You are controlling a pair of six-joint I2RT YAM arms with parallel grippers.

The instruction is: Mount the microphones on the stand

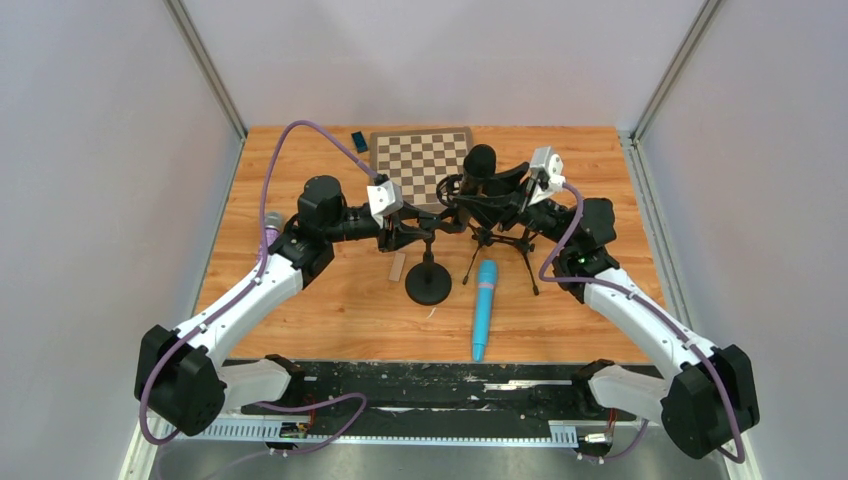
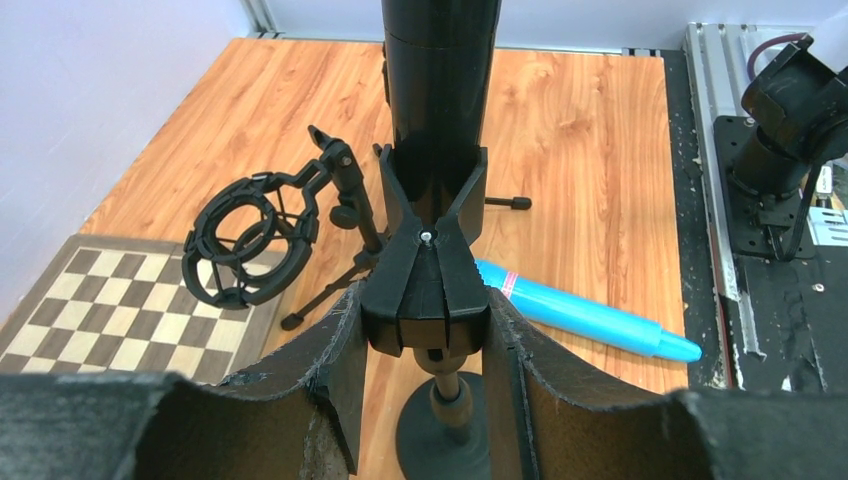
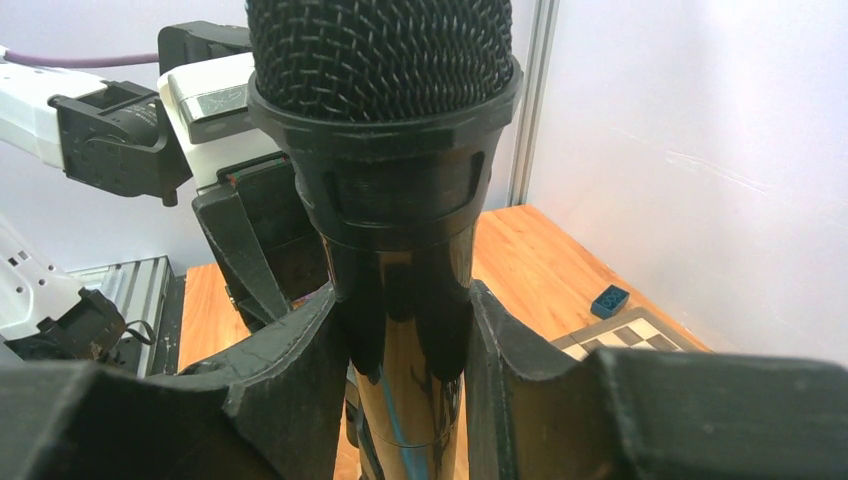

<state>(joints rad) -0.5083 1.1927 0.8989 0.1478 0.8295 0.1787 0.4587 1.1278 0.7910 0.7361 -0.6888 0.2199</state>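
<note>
**Item in hand.** The long black microphone with glossy barrel and wire-mesh head (image 3: 385, 60) stands upright, head up, over the middle of the wooden counter (image 1: 330, 310). The right gripper (image 3: 405, 345) is closed on its barrel just below the collar, one padded finger on each side. The lower barrel sits between the upper jaws of the black spring clip (image 2: 425, 275) on top of the black round-based stand (image 1: 428, 285). The left gripper (image 2: 425, 335) is closed on the clip's tail levers and pinches them together, so the clip's jaws stand spread round the barrel.

**Other items.**
- The light blue plastic stick microphone (image 1: 484, 305) lies flat on the counter just right of the stand's base.
- The purple microphone with silver grille (image 1: 271, 224) lies at the left, largely hidden by the left arm.
- A black tripod stand with ring-shaped shock mount (image 2: 343, 170) is beside the clip and holds nothing.

**Handling assessment.** The black microphone is rigid and probably top-heavy at the head. Its glossy barrel looks slippery, so a firm hold just below the collar is sound. The clip is spring-loaded and should snap shut once released. The stand appears light, and a sideways load could tip it.

**Judged stage.** The first microphone is being seated; two are not yet mounted.
</note>
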